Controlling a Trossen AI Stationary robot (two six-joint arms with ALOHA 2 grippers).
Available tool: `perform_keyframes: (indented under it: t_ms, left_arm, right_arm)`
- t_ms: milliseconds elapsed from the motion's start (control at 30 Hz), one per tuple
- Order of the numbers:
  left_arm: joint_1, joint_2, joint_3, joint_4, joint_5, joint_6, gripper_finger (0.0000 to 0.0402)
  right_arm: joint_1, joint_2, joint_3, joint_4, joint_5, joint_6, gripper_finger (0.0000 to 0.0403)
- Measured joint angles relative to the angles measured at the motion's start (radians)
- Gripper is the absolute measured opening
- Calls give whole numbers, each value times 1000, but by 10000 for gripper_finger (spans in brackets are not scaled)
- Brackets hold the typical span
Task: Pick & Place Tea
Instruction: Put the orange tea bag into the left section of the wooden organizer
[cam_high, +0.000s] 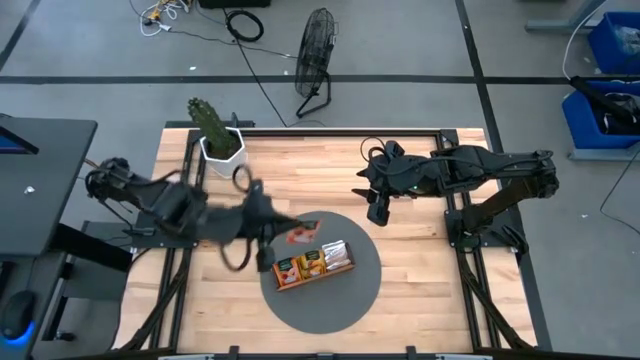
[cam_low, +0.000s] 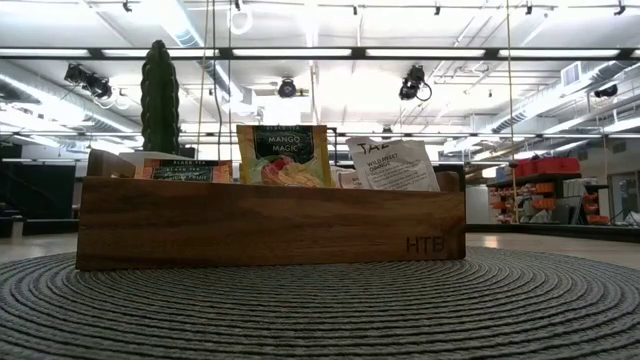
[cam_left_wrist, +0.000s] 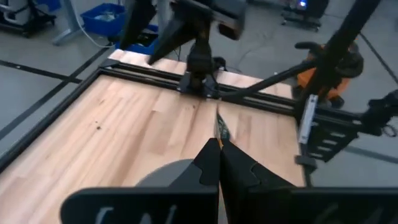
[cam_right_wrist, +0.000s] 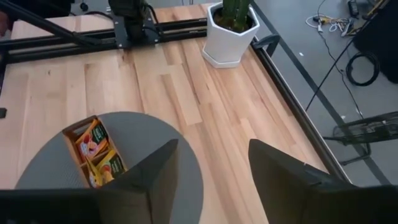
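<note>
Tea sachet, orange-red, is sitting pinched between the closed fingers of the left gripper, high above the round grey mat. Three more sachets are standing in the wooden tray on the mat, at about five o'clock from that gripper. Farther off, at two o'clock, the right gripper is hanging open over bare table. One cactus pot is standing at eleven o'clock.
</note>
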Motion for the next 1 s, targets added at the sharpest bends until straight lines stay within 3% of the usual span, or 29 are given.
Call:
perform_keyframes:
  t_ms: [233,400,600,900,1000]
  left_arm:
    - [-134,3,-18,46,-215,-71,1]
    - [-134,-13,-184,262,-171,-42,1]
    - [-165,-44,-407,420,-211,-106,1]
    - [-330,-85,-709,488,-434,-458,2]
    - [-367,-82,-790,499,-458,-595,2]
  right_arm:
    - [0,0,0,43,15,-39,194]
    - [0,0,0,55,34,-43,194]
    - [0,0,0,51,34,-8,194]
    - [-1,0,0,37,120,32,194]
    - [-7,0,0,37,121,38,194]
